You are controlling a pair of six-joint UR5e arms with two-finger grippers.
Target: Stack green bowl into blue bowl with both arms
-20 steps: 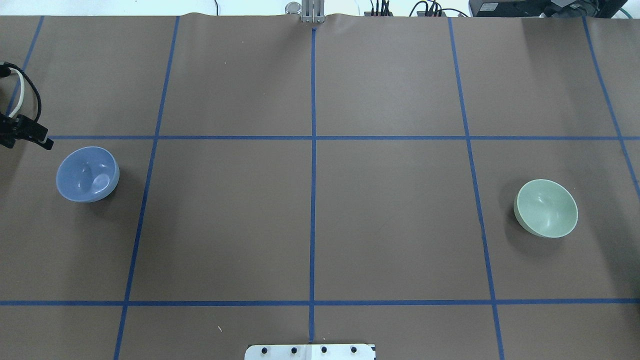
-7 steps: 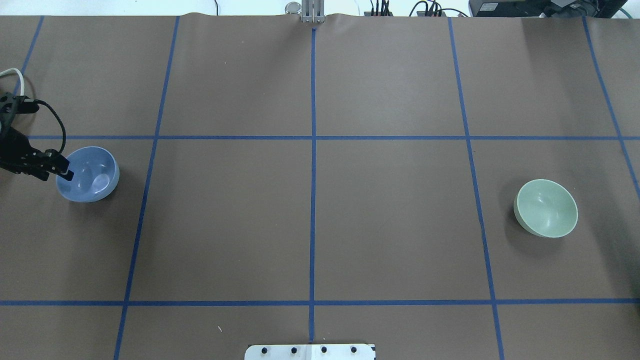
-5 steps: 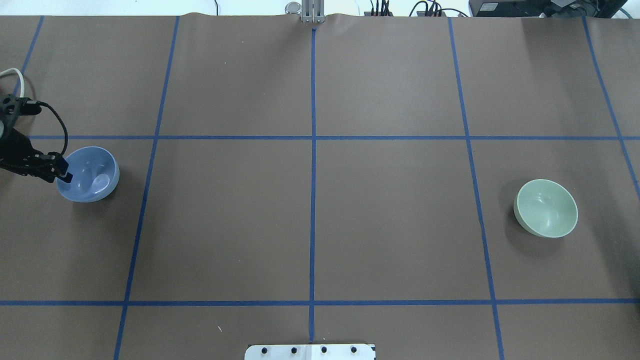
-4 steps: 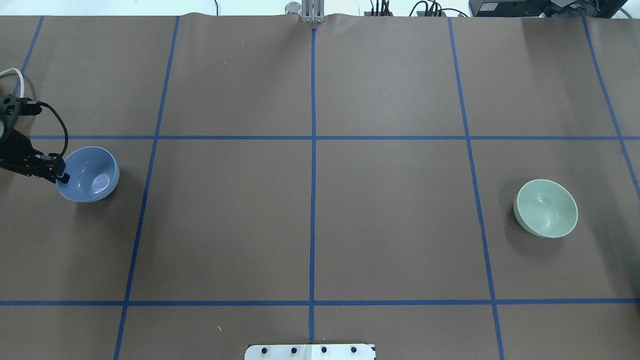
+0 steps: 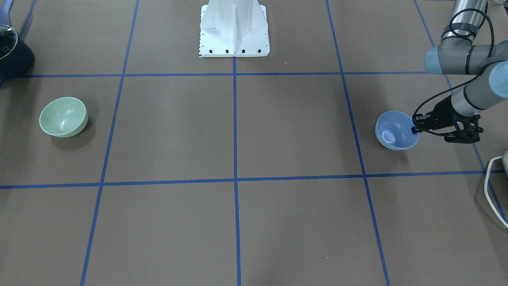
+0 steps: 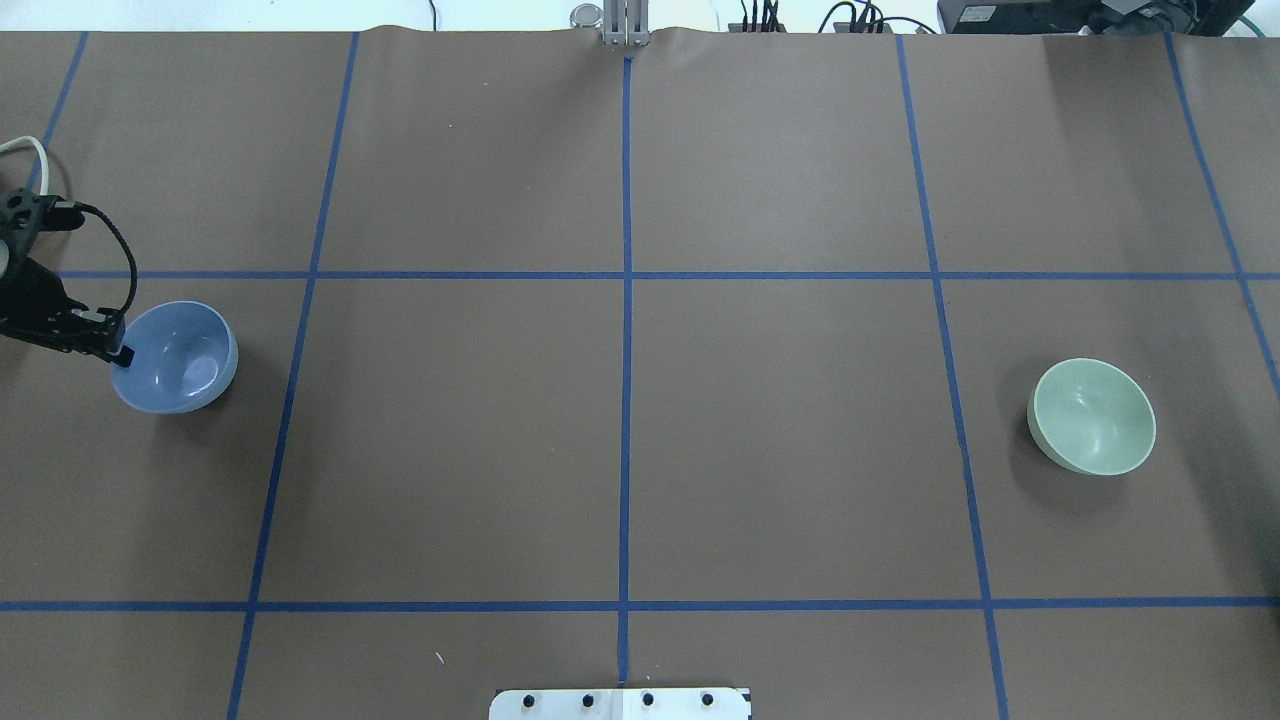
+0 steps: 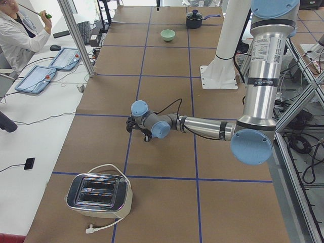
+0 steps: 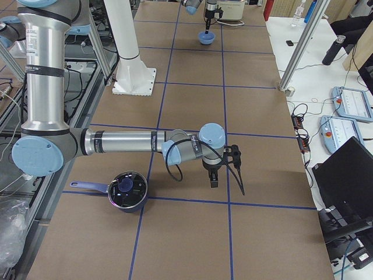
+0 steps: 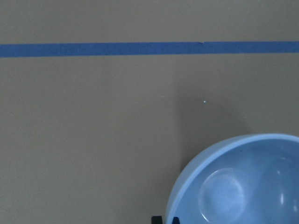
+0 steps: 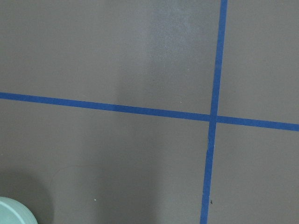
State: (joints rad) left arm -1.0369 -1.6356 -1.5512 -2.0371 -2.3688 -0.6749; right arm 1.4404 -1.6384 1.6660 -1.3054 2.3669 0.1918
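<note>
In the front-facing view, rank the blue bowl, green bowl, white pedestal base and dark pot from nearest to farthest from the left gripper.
From the left gripper:
1. blue bowl, rim at the jaws, on the view's right.
2. white pedestal base, top centre.
3. green bowl, far left.
4. dark pot, top-left corner.

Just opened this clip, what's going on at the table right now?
Two-arm bowl stacking, at an early stage. The left tool sits at the rim of the blue bowl, one finger inside and one outside, apparently pinching it. The green bowl stands alone at the opposite end, untouched. The right tool hangs off to one side of it; whether it is open or shut cannot be told. Nothing is stacked yet.
</note>
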